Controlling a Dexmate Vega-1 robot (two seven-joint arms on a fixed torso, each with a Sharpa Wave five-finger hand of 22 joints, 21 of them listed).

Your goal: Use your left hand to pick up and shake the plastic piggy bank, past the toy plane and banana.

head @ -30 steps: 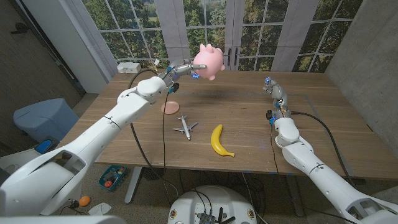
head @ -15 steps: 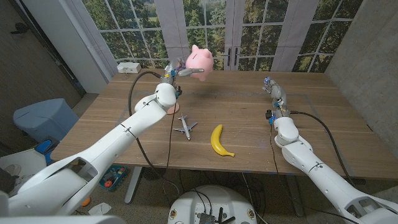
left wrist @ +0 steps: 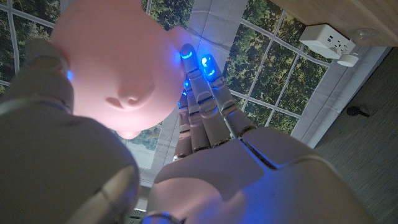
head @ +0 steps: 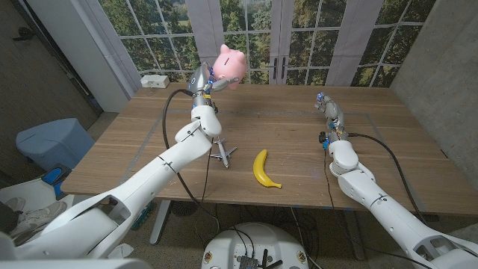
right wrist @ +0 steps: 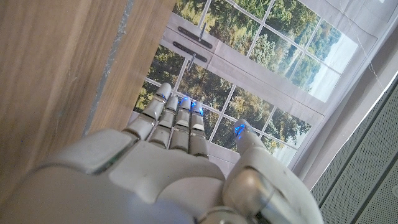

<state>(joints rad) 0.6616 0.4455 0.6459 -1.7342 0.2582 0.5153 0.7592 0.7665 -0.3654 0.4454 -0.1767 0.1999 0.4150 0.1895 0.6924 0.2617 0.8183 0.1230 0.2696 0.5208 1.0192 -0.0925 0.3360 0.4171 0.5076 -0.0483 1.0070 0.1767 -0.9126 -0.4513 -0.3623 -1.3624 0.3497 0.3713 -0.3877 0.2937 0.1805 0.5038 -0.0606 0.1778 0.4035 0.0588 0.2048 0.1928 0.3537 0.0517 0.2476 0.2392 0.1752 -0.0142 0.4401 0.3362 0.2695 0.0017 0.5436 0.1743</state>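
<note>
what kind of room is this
Probably a lab or office test space, not a home: a bare wooden table by a backdrop printed with tall grid-paned windows and trees, a white power strip at its far corner, and a concrete wall on one side.

The piggy bank [head: 231,63] is smooth pink plastic with a soft sheen. The table [head: 373,142] is matt brown wood with visible grain. The toy plane [head: 222,153] looks like grey and white plastic. The banana [head: 263,169] has a smooth yellow skin, slightly glossy. The left hand [head: 203,81] and the right hand [head: 329,109] have grey metallic-looking fingers, their arms cased in glossy white plastic.
</note>
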